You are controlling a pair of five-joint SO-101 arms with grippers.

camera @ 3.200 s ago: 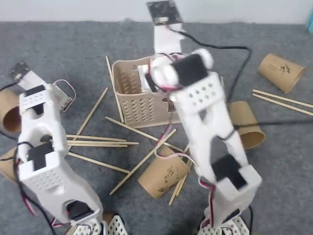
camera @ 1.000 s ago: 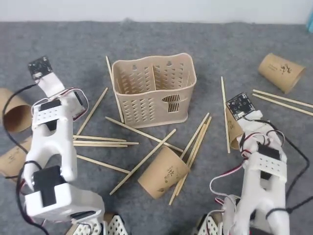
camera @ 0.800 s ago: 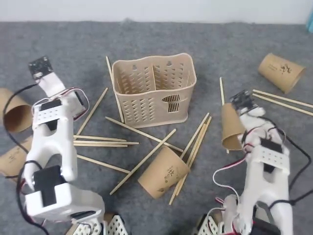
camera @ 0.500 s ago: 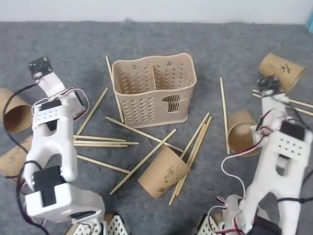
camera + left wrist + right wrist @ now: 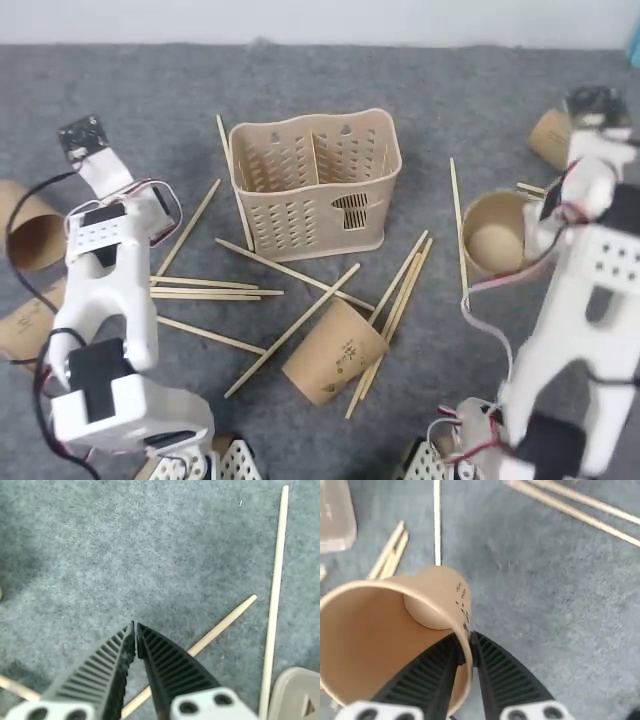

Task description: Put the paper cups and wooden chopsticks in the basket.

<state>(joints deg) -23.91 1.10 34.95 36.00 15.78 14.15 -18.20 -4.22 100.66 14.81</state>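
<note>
the right gripper (image 5: 465,639) is clamped on the rim of a paper cup (image 5: 385,630), one finger inside the wall and one outside, so the whole cup hangs off a thin pinch. in the high view the cup sits at the right of the frame, seemingly lifted off the carpet (image 5: 150,90), its open mouth turned toward the camera, well apart from the basket (image 5: 300,215) at upper centre. to do this step well, i judge the arm should keep the pinch firm and swing toward the left of the frame without rolling the wrist — a rim grip lets a cup pivot or slip. it should then stop above one of the basket's two compartments and let go only once the cup's base is past the rim. the basket looks light and could be nudged, so come in from above. the left gripper (image 5: 135,627) is closed on nothing, over carpet near a chopstick (image 5: 220,625).

against half a second ago, the cup is higher in the frame and shows more of its inside, and the right arm has stretched toward the upper right. the left arm and the basket lie as they did.
</note>
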